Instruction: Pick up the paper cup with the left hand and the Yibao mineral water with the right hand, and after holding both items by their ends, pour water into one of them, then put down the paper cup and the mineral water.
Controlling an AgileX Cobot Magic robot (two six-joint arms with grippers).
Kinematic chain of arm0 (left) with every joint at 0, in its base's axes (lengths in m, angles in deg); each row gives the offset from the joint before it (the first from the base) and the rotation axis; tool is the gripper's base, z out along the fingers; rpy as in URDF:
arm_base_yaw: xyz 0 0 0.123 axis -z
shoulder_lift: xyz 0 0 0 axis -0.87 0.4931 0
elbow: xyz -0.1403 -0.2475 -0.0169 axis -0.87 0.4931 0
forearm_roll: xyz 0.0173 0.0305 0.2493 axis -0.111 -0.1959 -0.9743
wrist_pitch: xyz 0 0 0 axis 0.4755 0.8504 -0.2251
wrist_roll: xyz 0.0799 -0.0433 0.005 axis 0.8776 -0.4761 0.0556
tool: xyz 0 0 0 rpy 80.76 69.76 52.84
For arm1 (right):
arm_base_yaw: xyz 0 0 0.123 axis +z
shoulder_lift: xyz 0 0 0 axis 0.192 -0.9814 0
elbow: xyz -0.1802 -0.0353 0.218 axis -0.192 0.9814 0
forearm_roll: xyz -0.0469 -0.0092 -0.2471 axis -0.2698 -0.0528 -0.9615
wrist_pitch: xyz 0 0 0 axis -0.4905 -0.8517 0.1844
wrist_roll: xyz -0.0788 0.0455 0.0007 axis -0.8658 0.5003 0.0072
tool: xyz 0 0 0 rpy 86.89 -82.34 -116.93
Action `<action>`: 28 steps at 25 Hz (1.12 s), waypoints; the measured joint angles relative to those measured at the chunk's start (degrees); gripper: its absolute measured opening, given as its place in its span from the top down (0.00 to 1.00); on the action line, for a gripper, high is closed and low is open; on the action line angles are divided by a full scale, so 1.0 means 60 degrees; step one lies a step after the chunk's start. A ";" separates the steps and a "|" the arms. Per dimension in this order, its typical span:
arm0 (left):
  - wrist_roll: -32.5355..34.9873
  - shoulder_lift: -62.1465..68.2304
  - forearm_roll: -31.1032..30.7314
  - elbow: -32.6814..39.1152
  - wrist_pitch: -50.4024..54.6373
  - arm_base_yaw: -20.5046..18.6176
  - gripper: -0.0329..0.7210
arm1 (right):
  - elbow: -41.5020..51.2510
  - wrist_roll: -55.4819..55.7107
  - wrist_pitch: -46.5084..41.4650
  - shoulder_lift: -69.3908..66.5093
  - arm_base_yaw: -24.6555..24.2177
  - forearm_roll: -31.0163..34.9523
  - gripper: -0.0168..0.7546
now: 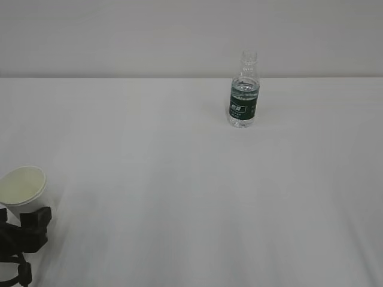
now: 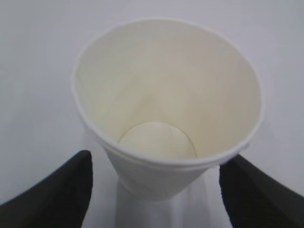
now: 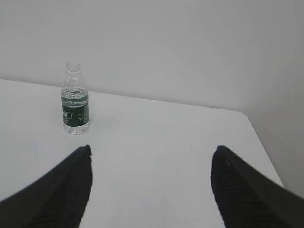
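The white paper cup [image 1: 23, 186] stands upright at the table's left edge, its cream inside empty [image 2: 166, 95]. My left gripper [image 2: 159, 156] is open around the cup's lower body. One black finger [image 2: 61, 190] is on each side, and a gap shows beside the left one. In the exterior view only part of the left hand [image 1: 27, 230] shows, just in front of the cup. The Yibao mineral water [image 1: 243, 95] stands uncapped at the back right, with water [image 3: 75, 92] up to above its green label. My right gripper [image 3: 151, 149] is open and empty, well short of the bottle [image 3: 75, 107].
The white table [image 1: 179, 197] ends at a plain wall behind the bottle. In the right wrist view the table's right edge [image 3: 261, 142] falls away. The right hand is out of the exterior view.
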 joint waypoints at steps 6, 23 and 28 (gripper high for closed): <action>-0.0008 0.0109 0.0298 0.0000 0.0000 0.0000 0.17 | 0.0000 0.0000 0.0000 0.0000 0.0000 0.0000 0.21; -0.0008 0.0431 0.0571 -0.0334 -0.0014 0.0000 0.17 | 0.0000 0.0000 -0.0240 0.0000 0.0000 0.0000 0.21; 0.0010 0.0434 0.0742 -0.0341 -0.0014 0.0000 0.17 | 0.0000 -0.0004 -0.0240 0.0000 0.0000 0.0000 0.21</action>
